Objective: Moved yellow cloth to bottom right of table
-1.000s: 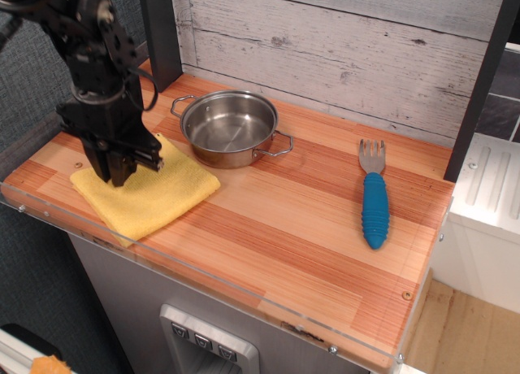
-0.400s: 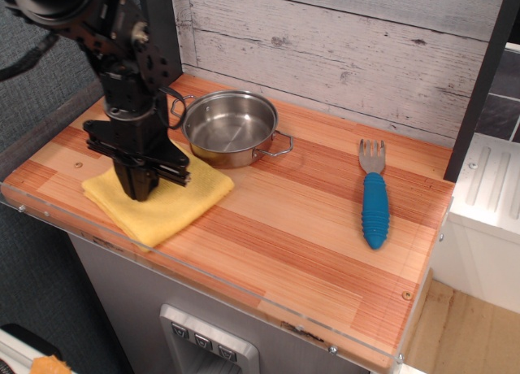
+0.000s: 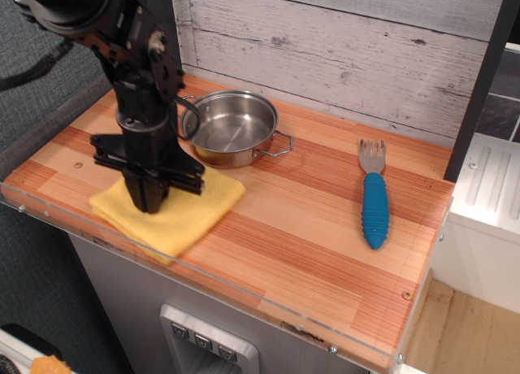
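Observation:
The yellow cloth (image 3: pixel 180 215) lies flat at the front left of the wooden table (image 3: pixel 309 228), just in front of the steel pan (image 3: pixel 231 127). My black gripper (image 3: pixel 149 202) points straight down and presses into the cloth's left half, its tips sunk in the fabric. The fingers look pinched together on the cloth. Part of the cloth is hidden behind the gripper.
The steel pan with two wire handles stands at the back left, close behind the cloth. A fork with a blue handle (image 3: pixel 374 202) lies at the right. A clear acrylic edge (image 3: pixel 211 276) runs along the table's front. A whitewashed plank wall (image 3: pixel 341 49) stands behind.
The gripper and the yellow cloth have moved together to the right along the front edge. The pan and fork have not moved.

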Controlling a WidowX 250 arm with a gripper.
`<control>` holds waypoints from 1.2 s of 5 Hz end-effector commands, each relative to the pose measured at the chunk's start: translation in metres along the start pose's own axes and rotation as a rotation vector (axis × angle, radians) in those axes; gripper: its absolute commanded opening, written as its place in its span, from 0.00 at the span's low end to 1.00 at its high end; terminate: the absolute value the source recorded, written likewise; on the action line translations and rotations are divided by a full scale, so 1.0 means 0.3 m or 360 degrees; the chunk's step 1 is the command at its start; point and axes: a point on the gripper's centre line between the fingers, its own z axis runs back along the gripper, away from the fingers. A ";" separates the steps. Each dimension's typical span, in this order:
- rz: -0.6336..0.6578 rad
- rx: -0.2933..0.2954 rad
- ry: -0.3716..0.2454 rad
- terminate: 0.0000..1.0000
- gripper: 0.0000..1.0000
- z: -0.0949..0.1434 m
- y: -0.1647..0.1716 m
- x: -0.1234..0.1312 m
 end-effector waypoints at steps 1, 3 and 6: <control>0.0109 -0.0023 -0.0052 0.00 0.00 0.040 -0.077 -0.001; 0.0099 -0.0052 -0.0099 0.00 0.00 0.060 -0.188 -0.011; 0.0165 -0.0058 -0.0149 0.00 0.00 0.083 -0.314 -0.054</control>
